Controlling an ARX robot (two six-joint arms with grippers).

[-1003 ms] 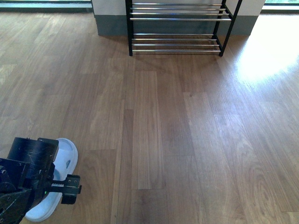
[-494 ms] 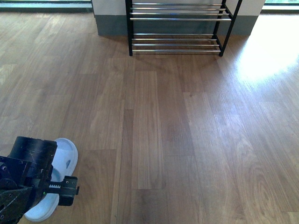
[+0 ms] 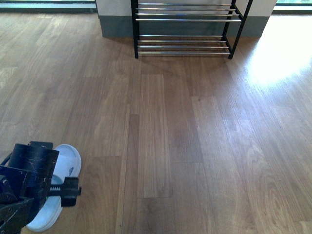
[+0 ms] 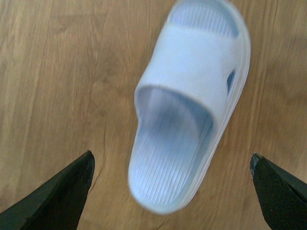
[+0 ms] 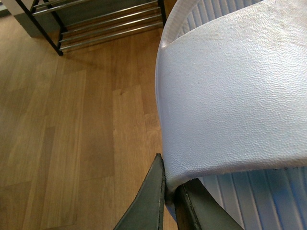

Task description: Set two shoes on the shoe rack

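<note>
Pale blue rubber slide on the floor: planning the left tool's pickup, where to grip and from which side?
Probably the broad strap, from above: the pale blue rubber slide lies flat, strap arched up, open left tool straddling it.

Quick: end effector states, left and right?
Left end effector: open, above a pale blue slide.
Right end effector: closed on a second pale blue slide.

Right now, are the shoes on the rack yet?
Not yet. The shoe rack shows no shoes on its visible rods. The right gripper is pinching one blue slide by its strap. The left gripper hangs open over the other slide on the floor. Left to do: grab it, then put both on the rack.
</note>
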